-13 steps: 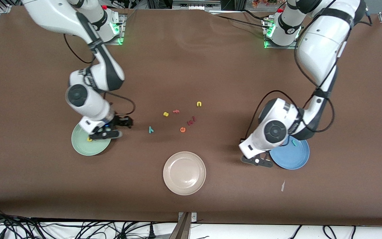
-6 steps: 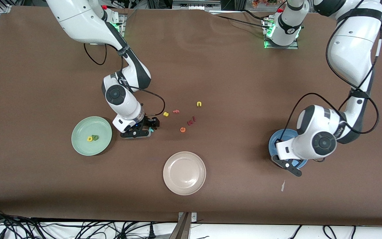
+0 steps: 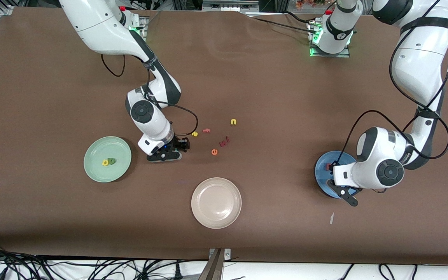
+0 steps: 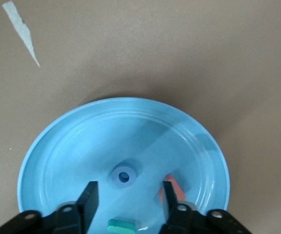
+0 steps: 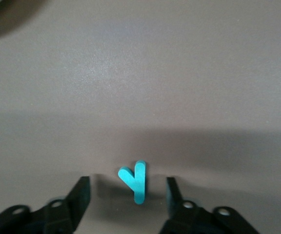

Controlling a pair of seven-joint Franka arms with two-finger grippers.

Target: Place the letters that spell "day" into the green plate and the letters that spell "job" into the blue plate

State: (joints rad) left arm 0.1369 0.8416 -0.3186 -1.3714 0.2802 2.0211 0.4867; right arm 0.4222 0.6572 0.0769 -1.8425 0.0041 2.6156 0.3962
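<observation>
My right gripper (image 3: 165,156) stands low over the table between the green plate (image 3: 95,149) and the loose letters. It is open, and the teal y (image 5: 134,180) lies flat on the table between its fingers (image 5: 82,192). In the green plate lie a yellow letter (image 3: 105,163) and a dark green letter (image 3: 111,160). My left gripper (image 4: 129,197) hangs open over the blue plate (image 4: 72,141), holding nothing. Below it the plate holds the blue ring o (image 4: 124,176), the salmon-red letter (image 4: 173,187) and the teal j (image 4: 120,225). The left wrist hides most of the blue plate (image 3: 322,175) in the front view.
A beige plate (image 3: 216,202) sits nearer the front camera, mid-table. Loose letters lie beside the right gripper: yellow s (image 3: 195,133), pink f (image 3: 207,130), yellow n (image 3: 233,121), orange e (image 3: 214,152), dark red ones (image 3: 224,142). A tape scrap (image 3: 331,217) lies near the blue plate.
My right gripper left the green plate and came down around the teal y. My left gripper swung from beside the blue plate to over it and opened.
</observation>
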